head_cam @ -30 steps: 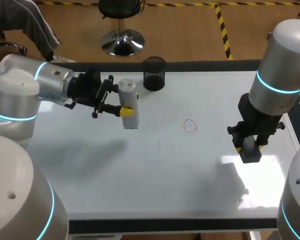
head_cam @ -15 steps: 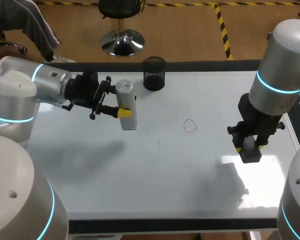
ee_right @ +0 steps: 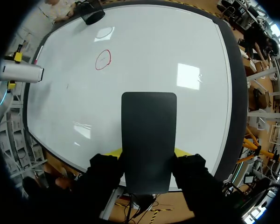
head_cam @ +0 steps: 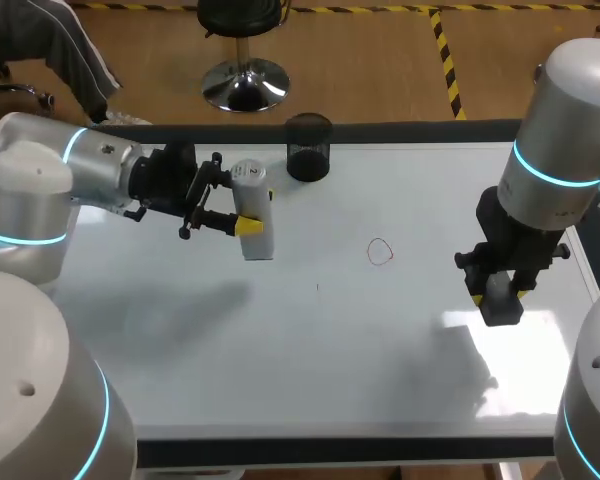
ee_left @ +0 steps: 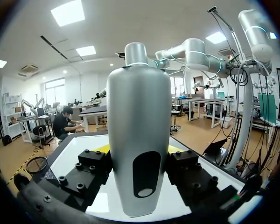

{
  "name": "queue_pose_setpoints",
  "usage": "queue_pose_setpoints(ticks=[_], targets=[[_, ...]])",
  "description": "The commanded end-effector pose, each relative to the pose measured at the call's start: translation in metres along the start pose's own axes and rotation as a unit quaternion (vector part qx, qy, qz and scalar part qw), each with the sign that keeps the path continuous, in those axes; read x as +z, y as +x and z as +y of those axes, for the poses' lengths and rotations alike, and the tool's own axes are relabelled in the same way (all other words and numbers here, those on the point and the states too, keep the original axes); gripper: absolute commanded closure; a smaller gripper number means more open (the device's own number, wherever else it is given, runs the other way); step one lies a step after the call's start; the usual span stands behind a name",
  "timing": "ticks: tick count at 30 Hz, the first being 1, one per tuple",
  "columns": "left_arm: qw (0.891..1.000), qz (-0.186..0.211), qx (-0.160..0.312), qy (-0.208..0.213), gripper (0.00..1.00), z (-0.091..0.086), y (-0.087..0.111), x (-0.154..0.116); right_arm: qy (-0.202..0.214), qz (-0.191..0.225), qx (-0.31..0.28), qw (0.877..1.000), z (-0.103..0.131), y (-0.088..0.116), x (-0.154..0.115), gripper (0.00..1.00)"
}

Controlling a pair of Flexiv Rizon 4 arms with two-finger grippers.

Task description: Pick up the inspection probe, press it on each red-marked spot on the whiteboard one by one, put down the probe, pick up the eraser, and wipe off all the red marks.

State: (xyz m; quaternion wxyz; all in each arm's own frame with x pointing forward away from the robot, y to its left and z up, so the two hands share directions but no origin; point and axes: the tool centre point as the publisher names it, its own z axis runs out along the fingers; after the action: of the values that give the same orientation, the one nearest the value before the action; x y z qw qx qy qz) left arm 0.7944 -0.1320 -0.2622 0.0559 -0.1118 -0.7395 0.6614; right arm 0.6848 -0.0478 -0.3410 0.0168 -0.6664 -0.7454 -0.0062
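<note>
Grey probe (head_cam: 256,243) gripped by left fingers (head_cam: 250,226), a yellow tip on each side of its body, spread only as wide as the probe. It sits over the whiteboard's (head_cam: 310,340) far left part, near black cup (head_cam: 308,147). Red ring mark (head_cam: 380,251) mid-board, apart from both arms. Right fingers (ee_right: 112,152) clamp dark eraser (ee_right: 148,135) above the right side.

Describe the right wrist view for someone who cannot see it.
The right gripper grips a black eraser between its fingers, facing the whiteboard. Ahead on the board is one red circle; farther off are the grey inspection probe and a black cup.
</note>
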Motion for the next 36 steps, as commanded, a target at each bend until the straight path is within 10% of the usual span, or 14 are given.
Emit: queue_pose_setpoints(ticks=[1, 36], targets=[[1.000, -0.001, 0.001, 0.000, 1.00, -0.001, 0.001, -0.001, 0.002, 0.008, -0.004, 1.000, 0.005, -0.005, -0.002, 1.00], [1.000, -0.001, 0.001, 0.000, 1.00, -0.001, 0.001, -0.001, 0.015, -0.009, 0.000, 1.000, 0.078, 0.020, -0.012, 1.00]])
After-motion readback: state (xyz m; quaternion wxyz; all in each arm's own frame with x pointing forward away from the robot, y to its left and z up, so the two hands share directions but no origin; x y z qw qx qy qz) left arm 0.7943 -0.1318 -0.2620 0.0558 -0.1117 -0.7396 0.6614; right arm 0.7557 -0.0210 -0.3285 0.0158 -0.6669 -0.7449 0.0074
